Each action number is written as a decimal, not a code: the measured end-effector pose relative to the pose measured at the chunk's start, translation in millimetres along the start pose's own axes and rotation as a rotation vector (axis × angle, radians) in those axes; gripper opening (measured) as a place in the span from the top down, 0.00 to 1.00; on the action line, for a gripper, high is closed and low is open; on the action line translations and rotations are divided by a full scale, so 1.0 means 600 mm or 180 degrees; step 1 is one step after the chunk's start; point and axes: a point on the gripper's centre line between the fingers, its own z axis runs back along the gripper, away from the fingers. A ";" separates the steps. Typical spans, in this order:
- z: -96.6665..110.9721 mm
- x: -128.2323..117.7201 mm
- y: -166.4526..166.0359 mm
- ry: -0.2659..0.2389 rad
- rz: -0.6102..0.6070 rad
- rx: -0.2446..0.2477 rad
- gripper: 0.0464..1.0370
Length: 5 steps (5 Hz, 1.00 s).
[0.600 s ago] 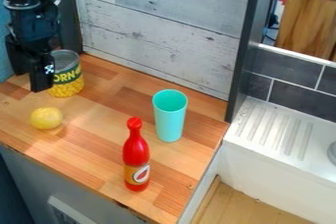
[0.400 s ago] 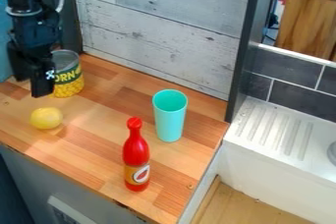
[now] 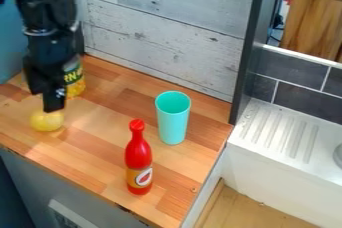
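Note:
The black gripper [image 3: 47,99] hangs at the left of the counter, its tip just above and overlapping the upper edge of a yellow lemon [image 3: 47,121]. Behind it stands a can with a corn label [image 3: 75,79], partly covered by the arm. A turquoise cup [image 3: 173,119] stands upright right of the centre. In front of the cup and a little to its left, a red bottle [image 3: 138,159] with an orange and white label is upright. Whether the gripper touches the lemon I cannot tell.
The wooden counter [image 3: 100,157] ends at a front edge, lower left, and a right edge beside a white sink with a ridged drainboard [image 3: 277,129]. A grey plank wall [image 3: 160,32] runs along the back, ending at a dark upright post [image 3: 254,47].
The arm and gripper have moved right and down toward the front, from beside the can to over the lemon, and now cover more of the can. The lemon, cup and bottle have stayed put.

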 end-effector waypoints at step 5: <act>-0.083 -0.006 -0.001 0.0490 0.0051 -0.0022 0.10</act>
